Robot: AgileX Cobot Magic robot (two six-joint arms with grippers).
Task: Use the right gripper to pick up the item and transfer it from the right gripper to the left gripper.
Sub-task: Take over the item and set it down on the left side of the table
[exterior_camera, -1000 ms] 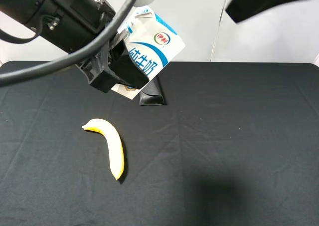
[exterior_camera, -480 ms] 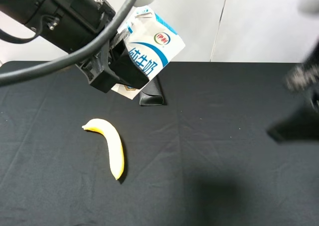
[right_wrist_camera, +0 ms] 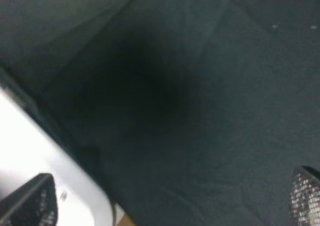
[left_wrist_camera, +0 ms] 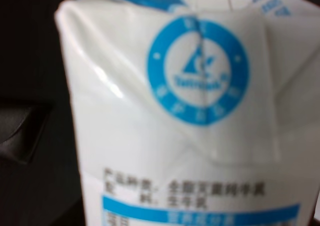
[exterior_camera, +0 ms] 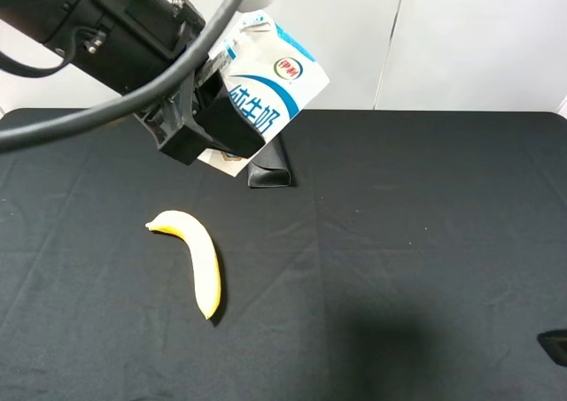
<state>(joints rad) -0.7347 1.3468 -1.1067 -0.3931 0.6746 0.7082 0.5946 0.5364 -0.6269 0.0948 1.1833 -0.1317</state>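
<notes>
Tabletop (exterior_camera: pixel 416 233): covered with a black cloth, faintly creased; a soft dark shadow lies toward the near right.
Room: plain white wall (exterior_camera: pixel 469 38) behind the far edge, split by one thin vertical seam.
Milk carton (exterior_camera: pixel 279 69): off the surface and tilted, held high over the far left of the tabletop. The left wrist view shows its white face and a round blue emblem, blurred.
Left end effector (exterior_camera: pixel 221 113): clamped on the milk carton's lower part.
Right end effector (right_wrist_camera: pixel 167 201): fingertips wide apart, only cloth between them.
Banana (exterior_camera: pixel 197 259): lying on the cloth left of centre, well apart from the milk carton.
Glasses case (exterior_camera: pixel 270 169): black, on the cloth at the far side, just below the milk carton in the high view.
</notes>
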